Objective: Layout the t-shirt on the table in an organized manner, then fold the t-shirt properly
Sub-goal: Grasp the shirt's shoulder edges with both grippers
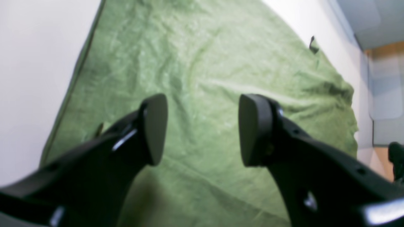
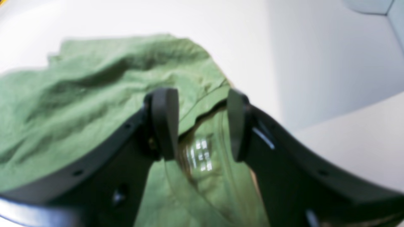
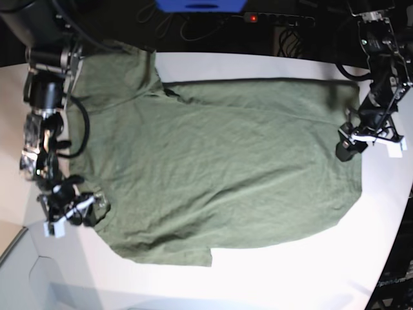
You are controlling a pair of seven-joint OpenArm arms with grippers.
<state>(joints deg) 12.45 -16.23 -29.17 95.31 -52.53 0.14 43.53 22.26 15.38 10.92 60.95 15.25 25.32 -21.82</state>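
There are two grippers. The left gripper (image 1: 202, 129) has its jaws spread apart with nothing between them, and it hangs over the one green t-shirt (image 3: 226, 168). The right gripper (image 2: 202, 124) is spread too, over the shirt's neck and small label (image 2: 199, 156). The shirt lies mostly flat under both, on the one white counter (image 3: 290, 278).
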